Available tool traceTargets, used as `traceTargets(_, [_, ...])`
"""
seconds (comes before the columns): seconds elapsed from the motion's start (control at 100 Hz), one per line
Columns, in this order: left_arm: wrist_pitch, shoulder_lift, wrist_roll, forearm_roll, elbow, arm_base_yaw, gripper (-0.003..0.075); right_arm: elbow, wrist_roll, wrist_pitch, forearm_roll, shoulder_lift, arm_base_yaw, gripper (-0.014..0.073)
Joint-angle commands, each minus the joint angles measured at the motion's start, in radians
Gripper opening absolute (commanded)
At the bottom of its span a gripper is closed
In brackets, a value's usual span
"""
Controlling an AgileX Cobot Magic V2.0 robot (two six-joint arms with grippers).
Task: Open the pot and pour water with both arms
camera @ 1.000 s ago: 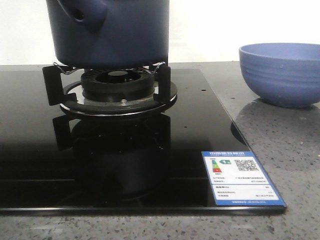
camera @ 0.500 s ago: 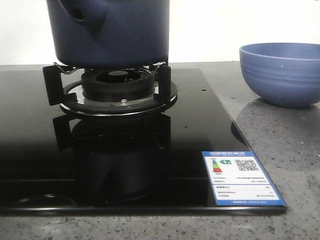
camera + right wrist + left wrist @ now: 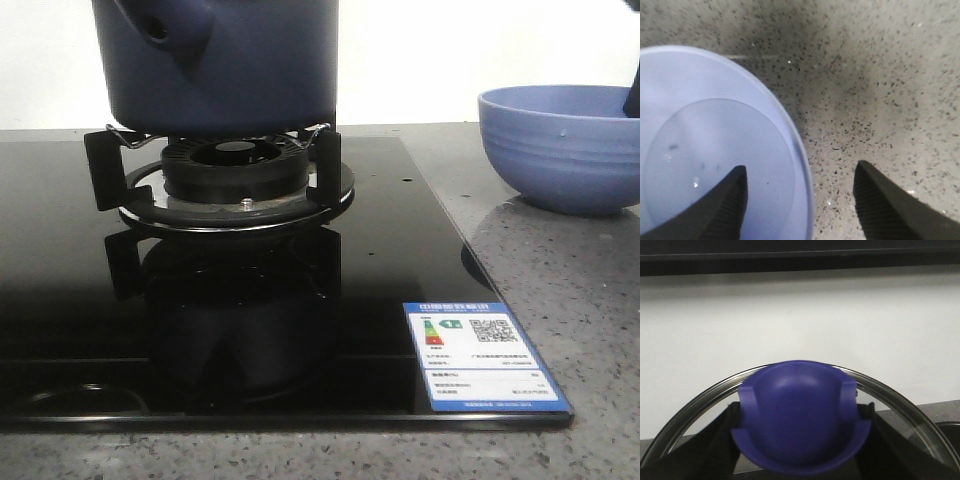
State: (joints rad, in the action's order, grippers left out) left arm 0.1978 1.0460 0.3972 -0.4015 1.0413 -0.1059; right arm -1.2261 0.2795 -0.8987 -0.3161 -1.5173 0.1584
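The dark navy pot [image 3: 230, 70] stands on the burner's supports, its side stub [image 3: 160, 25] at the upper left; its top is cut off by the frame. My left gripper [image 3: 800, 445] is shut on the blue knob [image 3: 800, 415] of a glass lid [image 3: 900, 402] and holds it up against a white wall. My right gripper [image 3: 800, 172] is open above the periwinkle bowl [image 3: 705, 145], one finger over the bowl's inside and the other over the counter, straddling the rim. Only a dark sliver of it [image 3: 633, 98] shows in the front view.
The black glass cooktop [image 3: 400, 260] carries the burner [image 3: 237, 175] and a blue label [image 3: 485, 355] at its front right corner. The bowl [image 3: 560, 145] sits on the speckled grey counter [image 3: 560, 270] to the right of the cooktop.
A dark part of my right gripper has come into the front view at the right edge over the bowl. A curved reflection has appeared on the cooktop's front left. The pot has not moved.
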Motion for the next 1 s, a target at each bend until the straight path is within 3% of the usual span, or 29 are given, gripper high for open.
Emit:
traceTargets(0.0, [-0.099,-0.025,-0.002,-0.028,0.035,0.002,0.0389,-0.035,0.001,0.024,-0.006,0.022,0.005,0.0372])
traceTargets(0.24, [-0.099,-0.022,-0.002,-0.047,0.035,0.002,0.0389,-0.035,0.001,0.022,-0.005,-0.006,0.005,0.0027])
traceTargets(0.34, [-0.094,-0.012,-0.002,-0.047,0.035,0.002,0.0389,-0.035,0.001,0.018,-0.005,-0.016,0.005,-0.0067])
traceTargets(0.57, [-0.084,-0.01,-0.002,-0.047,0.035,0.002,0.0389,-0.094,0.001,-0.029,-0.021,-0.011,0.005,-0.0058])
traceTargets(0.99, [-0.084,-0.01,-0.002,-0.047,0.035,0.002,0.0389,-0.539,-0.046,-0.317,-0.088,-0.047,-0.015,-0.0048])
